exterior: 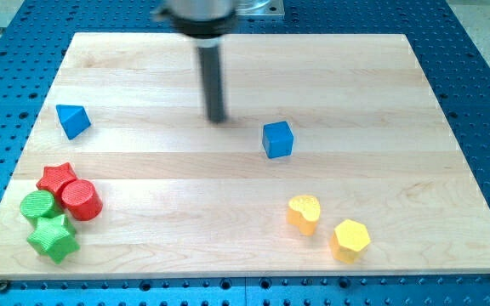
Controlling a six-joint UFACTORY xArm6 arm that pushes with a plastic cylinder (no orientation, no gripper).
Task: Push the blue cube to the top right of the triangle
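Note:
The blue cube sits near the middle of the wooden board, slightly right of centre. The blue triangle lies at the view's left. My tip is moving fast just over the board to the upper left of the blue cube, a short gap away, not touching it. The triangle is far to the tip's left.
A red star, red cylinder, green cylinder and green star cluster at the bottom left. A yellow heart and yellow hexagon lie at the bottom right.

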